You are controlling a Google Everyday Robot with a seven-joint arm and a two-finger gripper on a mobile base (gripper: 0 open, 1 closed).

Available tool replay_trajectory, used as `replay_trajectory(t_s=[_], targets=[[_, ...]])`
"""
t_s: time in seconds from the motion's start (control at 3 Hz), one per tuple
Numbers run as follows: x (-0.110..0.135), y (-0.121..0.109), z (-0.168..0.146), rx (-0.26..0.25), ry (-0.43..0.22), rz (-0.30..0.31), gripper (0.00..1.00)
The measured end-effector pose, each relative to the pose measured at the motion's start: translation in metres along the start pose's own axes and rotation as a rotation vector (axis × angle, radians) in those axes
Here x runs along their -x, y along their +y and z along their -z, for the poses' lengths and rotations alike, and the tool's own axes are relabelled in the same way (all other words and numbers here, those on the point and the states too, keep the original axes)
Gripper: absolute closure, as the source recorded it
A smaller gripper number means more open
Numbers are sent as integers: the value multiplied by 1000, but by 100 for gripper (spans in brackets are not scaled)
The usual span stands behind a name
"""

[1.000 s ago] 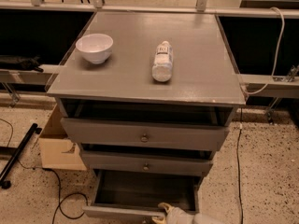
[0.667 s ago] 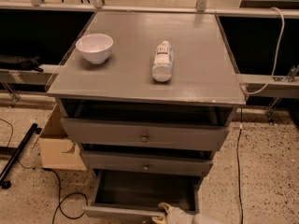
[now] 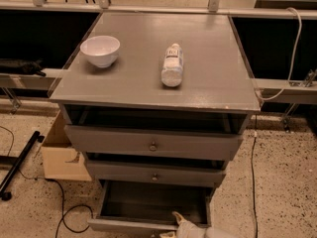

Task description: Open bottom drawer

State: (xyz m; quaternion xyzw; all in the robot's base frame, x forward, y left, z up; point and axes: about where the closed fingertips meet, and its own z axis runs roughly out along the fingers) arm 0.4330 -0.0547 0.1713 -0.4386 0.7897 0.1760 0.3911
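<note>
Camera view: gripper (image 3: 182,226) at front of bottom drawer (image 3: 121,225).

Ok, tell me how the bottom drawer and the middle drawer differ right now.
The bottom drawer is pulled well out with its inside showing; the middle drawer sits nearly shut, with only a dark slit above its front. The middle drawer's knob faces the camera; the bottom drawer's knob is barely visible. The pincer is at the bottom drawer's front edge, below and apart from the middle drawer. Both are grey.
</note>
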Motion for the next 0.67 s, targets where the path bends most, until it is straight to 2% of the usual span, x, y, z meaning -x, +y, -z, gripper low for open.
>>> replay_trajectory(t_s=[0.33,0.67], targets=[[0,0,0,0,0,0,0],[0,0,0,0,0,0,0]])
